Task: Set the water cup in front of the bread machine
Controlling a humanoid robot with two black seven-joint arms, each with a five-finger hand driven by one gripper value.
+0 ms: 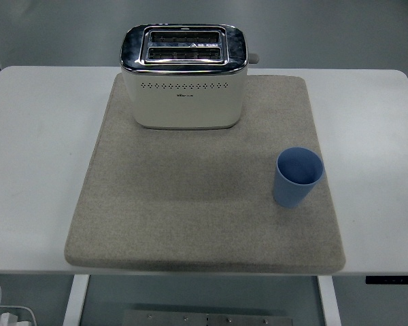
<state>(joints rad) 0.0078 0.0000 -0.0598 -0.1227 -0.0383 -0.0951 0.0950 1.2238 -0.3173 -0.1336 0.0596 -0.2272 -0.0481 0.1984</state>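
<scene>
Head view, reading left to right. Table [34, 149] — white, its left part showing nothing but bare top. Below its near edge, at about 7 o'clock in the picture, a white cable and plug [3, 316] are lying on the floor.

Mat [190, 197] — grey-beige felt, sitting square on the table and taking up most of the middle.

Toaster [184, 76] — cream body, chrome top, two slots facing up; it is sitting at the mat's 12 o'clock edge, slightly left of the mat's centre line. The stretch of mat in front of it, toward the near edge, is lying bare.

Cup [298, 177] — blue, upright, mouth open upward, looking empty. It is standing on the mat near the right edge, at roughly 4 o'clock from the toaster and well apart from it.

Hands: only a fingertip of the right hand is showing, at the upper right edge, so the fingers' state cannot be told for either side.

Progress, as a judgement: nothing is done yet. The cup is sitting off to the right, not in front of the toaster. Everything is remaining — reach, grasp, carry left toward 6 o'clock of the toaster, set down upright, release.
</scene>
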